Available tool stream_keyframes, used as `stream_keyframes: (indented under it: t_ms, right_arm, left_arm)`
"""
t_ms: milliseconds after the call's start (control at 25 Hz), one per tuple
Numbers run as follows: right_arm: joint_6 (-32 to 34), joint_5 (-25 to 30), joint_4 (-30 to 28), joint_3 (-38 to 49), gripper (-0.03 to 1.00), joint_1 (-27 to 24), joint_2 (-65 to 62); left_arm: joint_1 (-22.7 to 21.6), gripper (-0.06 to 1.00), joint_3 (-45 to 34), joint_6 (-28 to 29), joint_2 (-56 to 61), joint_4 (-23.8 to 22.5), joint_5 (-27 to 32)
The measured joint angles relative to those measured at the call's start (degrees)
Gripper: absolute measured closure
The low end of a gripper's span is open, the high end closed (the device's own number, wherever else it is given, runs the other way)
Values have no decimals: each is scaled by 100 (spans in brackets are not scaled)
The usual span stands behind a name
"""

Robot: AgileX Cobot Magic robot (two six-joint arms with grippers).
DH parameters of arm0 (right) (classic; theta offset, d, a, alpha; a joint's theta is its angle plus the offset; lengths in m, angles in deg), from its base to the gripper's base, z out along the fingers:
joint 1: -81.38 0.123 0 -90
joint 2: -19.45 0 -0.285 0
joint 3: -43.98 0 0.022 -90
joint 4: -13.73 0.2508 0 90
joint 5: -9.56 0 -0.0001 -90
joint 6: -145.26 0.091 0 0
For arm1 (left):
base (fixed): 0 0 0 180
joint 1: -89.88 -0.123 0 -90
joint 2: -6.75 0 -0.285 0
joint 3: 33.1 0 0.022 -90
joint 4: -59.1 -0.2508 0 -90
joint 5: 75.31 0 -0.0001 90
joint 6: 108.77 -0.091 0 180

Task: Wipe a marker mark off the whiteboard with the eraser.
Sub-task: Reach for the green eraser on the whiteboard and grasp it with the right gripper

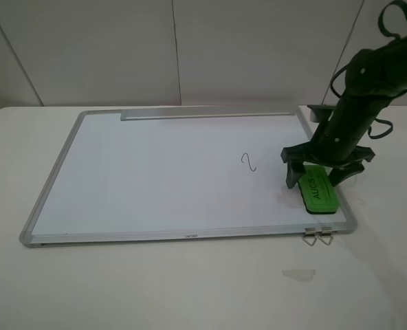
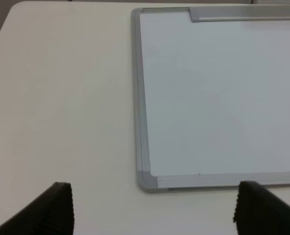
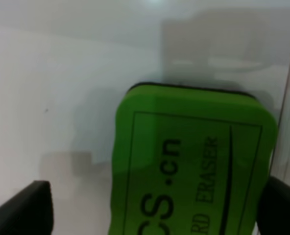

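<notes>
As it lies flat on the white desk (image 1: 190, 295), the board (image 1: 155, 179) is seen whole in the high view, tray strip (image 1: 207, 114) along the far edge. The right arm (image 1: 358, 96) is bent down over the board's near right corner. The right fingers (image 1: 291, 175) are spread and set astride the eraser (image 1: 318, 190), one on each long side. No pinch is shown, and contact cannot be told. In the right wrist view the eraser (image 3: 194, 171) is seen between those fingers (image 3: 30, 205), with a clear gap on one side and little on the other. The left fingers (image 2: 57, 210) are spread with nothing between, held over bare desk off the board's near left corner.

The eraser is laid flat on the board, lettering up, just inside the frame. Two clips (image 1: 318, 237) are seen at the frame's near edge, just beside it. The mark (image 1: 249, 162) is seen whole, right of the board's centre, apart from the eraser on the side towards the middle.

The step in hand is judged to be the grasp, with wiping not yet begun. Next, the fingers are to be closed squarely on the eraser. It is then to be slid, base flat and pressed down, across to the mark. A skewed grip is judged the risk, since the eraser sits off-centre between the fingers.
</notes>
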Motion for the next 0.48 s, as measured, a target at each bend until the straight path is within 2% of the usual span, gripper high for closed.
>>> stream_keyframes:
  t_ms: [360, 440, 480]
  right_arm:
    - [11, -10, -28, -7, 16, 0, 162]
    - [11, 10, -101, -7, 24, 0, 162]
    - [20, 35, -153, -7, 38, 0, 169]
  left_arm:
    - [0, 26, 0, 0, 0, 0, 0]
    - [0, 26, 0, 0, 0, 0, 0]
    - [0, 26, 0, 0, 0, 0, 0]
